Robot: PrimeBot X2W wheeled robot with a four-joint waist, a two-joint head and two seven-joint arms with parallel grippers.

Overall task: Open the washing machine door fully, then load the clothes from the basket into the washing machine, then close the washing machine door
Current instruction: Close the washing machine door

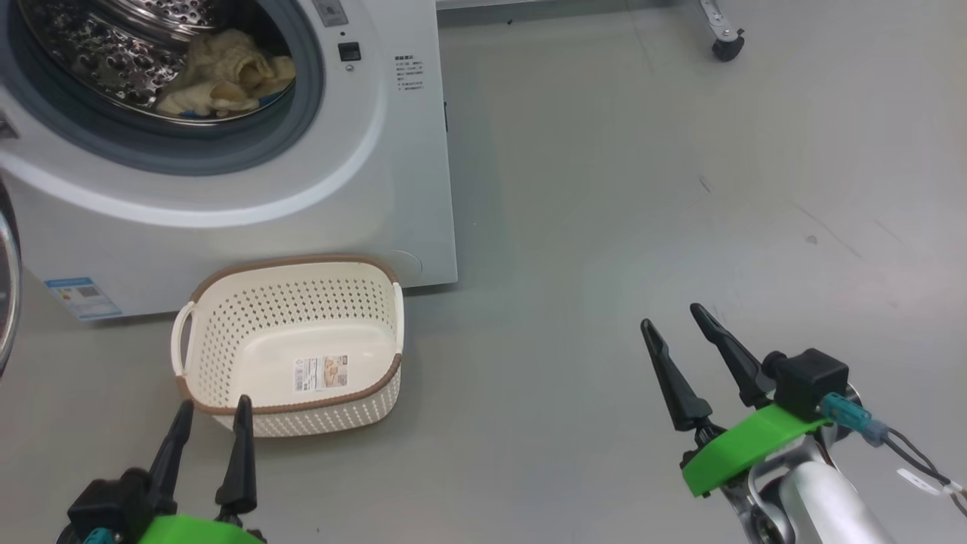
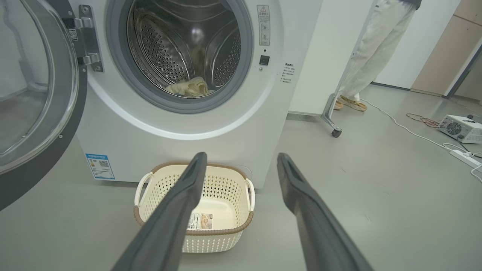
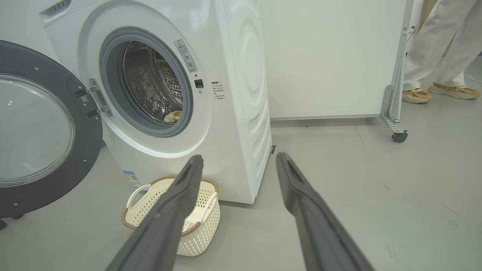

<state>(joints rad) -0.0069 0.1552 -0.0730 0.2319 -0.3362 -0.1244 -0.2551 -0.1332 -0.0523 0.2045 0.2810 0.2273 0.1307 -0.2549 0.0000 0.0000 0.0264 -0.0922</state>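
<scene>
Spread and empty, left gripper [image 1: 215,402] fingers [image 1: 240,453] point at the basket [image 1: 298,261]; right gripper [image 1: 671,316], also spread, well apart.

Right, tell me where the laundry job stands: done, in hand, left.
Done: the washing machine door stands swung wide open, the clothes lie in the drum, and the basket holds just its label. In hand: nothing; the left gripper and right gripper are both open and hold nothing. Left: shutting the door.
</scene>
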